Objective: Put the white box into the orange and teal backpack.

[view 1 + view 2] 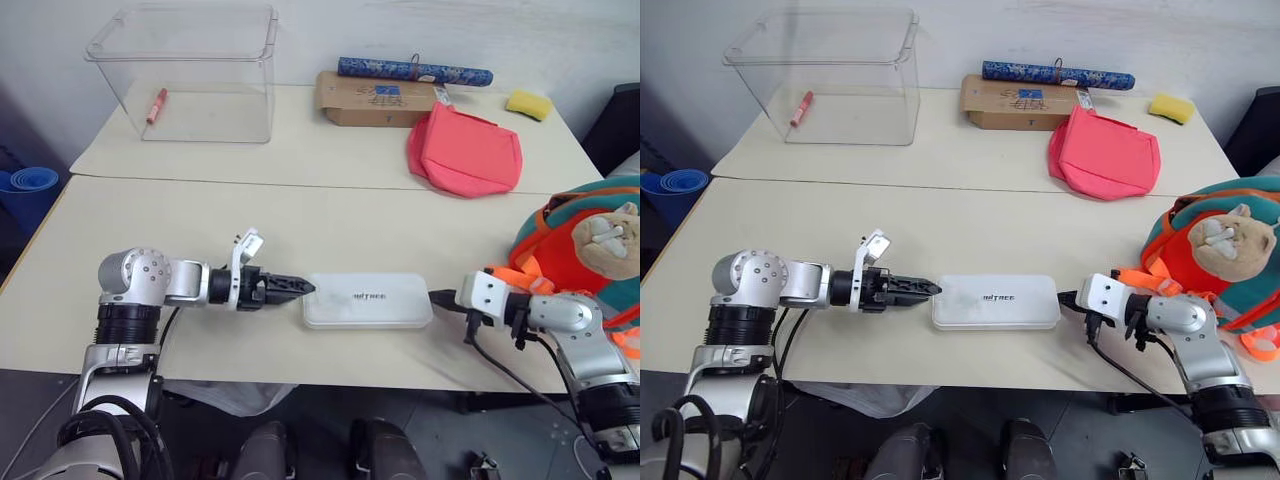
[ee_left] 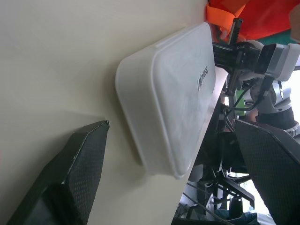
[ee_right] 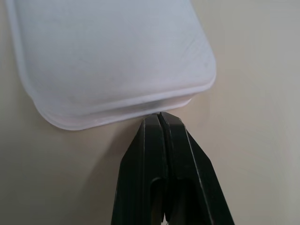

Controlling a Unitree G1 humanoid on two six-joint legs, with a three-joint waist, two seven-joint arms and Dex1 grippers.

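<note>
The white box (image 1: 368,300) lies flat near the table's front edge, its grey lettering facing up. At the box's left end my left gripper (image 1: 298,288) points along the table toward it. In the left wrist view its black fingers (image 2: 70,173) stand wide open, with the box's end (image 2: 168,93) just ahead between them. My right gripper (image 1: 445,297) is shut, and its tip (image 3: 159,117) rests against the box's right end. The orange and teal backpack (image 1: 560,235) stands at the right edge with a tan plush animal (image 1: 610,240) on it.
At the back left stands a clear plastic bin (image 1: 190,70) with a red item (image 1: 157,105) inside. A brown cardboard box (image 1: 375,98), a blue roll (image 1: 415,70), a yellow sponge (image 1: 528,103) and a pink-red pouch (image 1: 465,150) lie at the back right.
</note>
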